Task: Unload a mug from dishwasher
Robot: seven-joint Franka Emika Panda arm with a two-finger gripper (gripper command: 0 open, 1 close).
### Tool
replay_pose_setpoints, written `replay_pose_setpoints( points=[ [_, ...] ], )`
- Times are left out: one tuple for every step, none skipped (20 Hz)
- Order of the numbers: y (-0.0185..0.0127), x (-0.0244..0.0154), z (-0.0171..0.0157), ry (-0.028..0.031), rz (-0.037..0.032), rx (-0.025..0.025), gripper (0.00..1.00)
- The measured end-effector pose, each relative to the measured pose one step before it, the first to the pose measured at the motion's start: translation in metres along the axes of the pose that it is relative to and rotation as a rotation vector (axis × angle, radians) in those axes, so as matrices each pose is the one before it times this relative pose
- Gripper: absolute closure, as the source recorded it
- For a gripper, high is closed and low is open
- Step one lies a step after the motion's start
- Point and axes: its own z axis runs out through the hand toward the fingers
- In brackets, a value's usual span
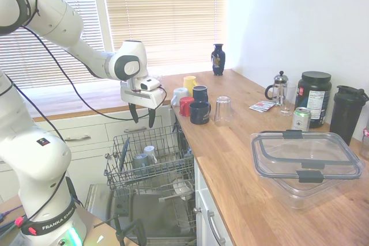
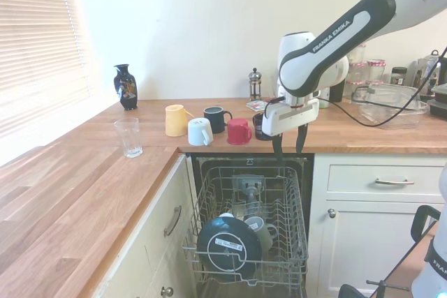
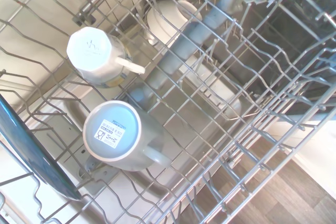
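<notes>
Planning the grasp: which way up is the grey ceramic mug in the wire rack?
Upside down: the grey ceramic mug shows its stickered base upward, standing in the grey wire rack.

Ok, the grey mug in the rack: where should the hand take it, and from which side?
Come straight down from above. The mug sits upside down in the dishwasher's wire rack, labelled base up, so its rim is out of reach. Probably best to pinch across the body just under the base, away from the handle, and clear of the small pale cup beside it.

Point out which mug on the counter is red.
The red mug stands at the counter's front edge, between the pale whitish mug and the gripper.
</notes>
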Motion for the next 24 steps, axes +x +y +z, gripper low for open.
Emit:
replay_pose_setpoints(
  points=[
    [-0.00005,0.00005,0.00044,-0.00054,-0.00003,-0.00055,0.0],
    [0.0,-0.00003,0.00051,-0.00096,-0.00065,-0.00102,0.0],
    [-0.00018,-0.00018,0.00039,-0.00069,-0.00289,-0.00057,0.0],
    [-0.00053,-0.00054,0.00062,-0.00118,-0.00561,-0.00089,0.0],
    [-0.00157,-0.00153,0.00066,-0.00063,-0.01168,-0.0002,0.0],
    [-0.00243,-0.00243,0.00041,-0.00008,-0.01692,0.00025,0.0],
    [-0.00302,-0.00297,0.00059,0.00093,-0.02087,-0.00104,0.0],
    [-0.00396,-0.00361,0.00144,0.00198,-0.02507,-0.00299,0.0],
    [-0.00438,-0.00348,0.00255,0.00308,-0.02604,-0.00464,0.0],
    [-0.0051,-0.00369,0.00453,0.00192,-0.02763,-0.00723,0.0],
    [-0.00553,-0.00363,0.00654,0.00153,-0.02991,-0.01055,0.0],
    [-0.00633,-0.00353,0.00825,0.00308,-0.02833,-0.01115,0.0],
    [-0.00603,-0.00298,0.00912,0.00494,-0.03056,-0.01316,0.0],
    [-0.00573,-0.00293,0.01006,0.00367,-0.03169,-0.01435,0.0],
    [-0.00536,-0.00278,0.01,0.00167,-0.02915,-0.01409,0.0],
    [-0.00479,-0.00259,0.00908,0.00148,-0.02626,-0.01277,0.0],
    [-0.00419,-0.00259,0.00828,0.00053,-0.02341,-0.01118,0.0],
    [-0.00353,-0.00215,0.00785,0.00235,-0.02302,-0.01089,0.0],
    [-0.00298,-0.0016,0.00771,0.00238,-0.02037,-0.00889,0.0],
    [-0.00216,-0.00109,0.00748,0.00118,-0.01887,-0.00947,0.0],
    [-0.00148,-0.0007,0.00805,-0.0018,-0.0127,-0.00758,0.0],
    [-0.00126,-0.00023,0.00818,-0.0031,-0.0087,-0.00275,0.0],
    [-0.00098,-0.00032,0.00824,-0.0057,-0.0095,-0.00305,0.0],
    [-0.0009,-0.00023,0.009,-0.00706,-0.00974,-0.00367,0.0]
  ],
)
